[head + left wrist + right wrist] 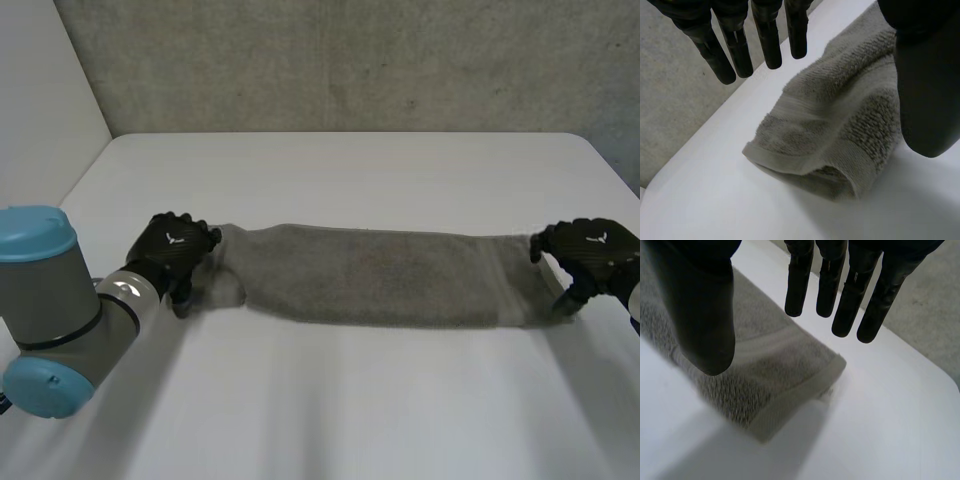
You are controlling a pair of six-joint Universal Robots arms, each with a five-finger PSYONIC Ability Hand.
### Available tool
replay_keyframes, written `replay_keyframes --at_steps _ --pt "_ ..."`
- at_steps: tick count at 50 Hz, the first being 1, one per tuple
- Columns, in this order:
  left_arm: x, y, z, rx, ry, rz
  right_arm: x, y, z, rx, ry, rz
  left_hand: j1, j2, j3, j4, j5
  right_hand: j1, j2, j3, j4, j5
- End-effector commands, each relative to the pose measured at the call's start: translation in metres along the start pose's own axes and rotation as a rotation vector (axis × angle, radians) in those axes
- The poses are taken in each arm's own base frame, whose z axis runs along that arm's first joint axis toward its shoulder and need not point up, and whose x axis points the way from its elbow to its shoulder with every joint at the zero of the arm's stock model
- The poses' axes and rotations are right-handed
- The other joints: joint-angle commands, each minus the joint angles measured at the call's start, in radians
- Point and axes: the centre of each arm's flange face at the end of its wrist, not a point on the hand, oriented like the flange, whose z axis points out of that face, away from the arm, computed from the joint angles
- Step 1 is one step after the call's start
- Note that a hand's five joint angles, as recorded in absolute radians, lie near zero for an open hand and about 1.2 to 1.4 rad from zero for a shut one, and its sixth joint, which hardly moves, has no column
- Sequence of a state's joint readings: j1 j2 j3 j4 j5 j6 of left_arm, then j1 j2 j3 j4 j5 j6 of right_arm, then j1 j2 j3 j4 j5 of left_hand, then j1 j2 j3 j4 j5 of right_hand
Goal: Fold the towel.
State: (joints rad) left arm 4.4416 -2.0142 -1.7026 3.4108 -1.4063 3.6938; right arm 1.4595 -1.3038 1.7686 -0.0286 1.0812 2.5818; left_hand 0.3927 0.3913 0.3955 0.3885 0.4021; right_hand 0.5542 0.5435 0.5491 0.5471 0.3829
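Note:
A grey towel (370, 275) lies folded in a long strip across the white table (340, 170). My left hand (172, 243) hovers at the strip's left end, open. In the left wrist view its fingers (742, 47) are straight and its thumb (925, 95) stands apart, with the towel's folded end (830, 135) lying below them, untouched. My right hand (588, 252) is at the strip's right end, open too. In the right wrist view its fingers (840, 290) and thumb (705, 320) are spread above the towel's end (785, 375), holding nothing.
A concrete wall (350, 60) rises behind the table's far edge. The table's left edge runs close to my left arm (50, 310), and its right edge lies just past my right hand.

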Motion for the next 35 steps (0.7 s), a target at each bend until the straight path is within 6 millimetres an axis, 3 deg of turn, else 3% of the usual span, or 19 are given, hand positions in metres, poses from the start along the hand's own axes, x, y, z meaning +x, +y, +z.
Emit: replay_keyframes --at_steps 1,12,17,20,22,23,25,30,35 --pt "0.003 0.010 0.010 0.004 -0.006 0.006 0.004 0.015 0.006 -0.037 0.001 0.006 -0.015 -0.013 -0.018 -0.011 -0.199 0.030 0.041 0.035 0.037 0.027" --pt "0.008 0.020 0.015 0.000 -0.001 0.007 -0.003 0.039 0.019 -0.102 -0.041 -0.007 0.082 0.084 0.079 0.086 -0.102 0.062 0.073 0.067 0.069 0.059" --pt "0.010 0.019 0.014 0.000 0.002 0.006 -0.001 0.041 0.024 -0.088 -0.023 -0.025 0.299 0.300 0.296 0.303 0.115 0.428 0.439 0.433 0.435 0.425" --pt "0.009 0.020 0.015 0.000 0.001 0.006 0.000 0.041 0.025 -0.084 -0.016 -0.032 0.367 0.368 0.364 0.371 0.183 0.526 0.537 0.531 0.533 0.523" --pt "0.010 0.020 0.015 0.000 0.002 0.006 0.003 0.041 0.028 -0.072 -0.004 -0.038 0.507 0.509 0.504 0.511 0.323 0.841 0.852 0.846 0.848 0.838" --pt "0.010 0.020 0.015 0.000 0.002 0.006 0.003 0.041 0.028 -0.072 -0.004 -0.038 0.508 0.509 0.505 0.512 0.324 0.842 0.853 0.847 0.849 0.839" --pt "0.009 0.020 0.015 0.001 0.000 0.008 0.006 0.040 0.029 -0.058 0.008 -0.048 0.619 0.620 0.616 0.623 0.435 0.842 0.853 0.847 0.849 0.839" --pt "0.005 0.019 0.015 0.001 -0.012 0.006 0.017 0.036 0.034 -0.041 0.051 -0.082 0.622 0.624 0.620 0.626 0.438 0.842 0.853 0.847 0.849 0.839" --pt "0.004 0.020 0.014 -0.003 -0.011 0.004 0.044 0.040 0.034 -0.069 0.140 -0.107 0.608 0.609 0.605 0.612 0.424 0.842 0.853 0.847 0.849 0.839"
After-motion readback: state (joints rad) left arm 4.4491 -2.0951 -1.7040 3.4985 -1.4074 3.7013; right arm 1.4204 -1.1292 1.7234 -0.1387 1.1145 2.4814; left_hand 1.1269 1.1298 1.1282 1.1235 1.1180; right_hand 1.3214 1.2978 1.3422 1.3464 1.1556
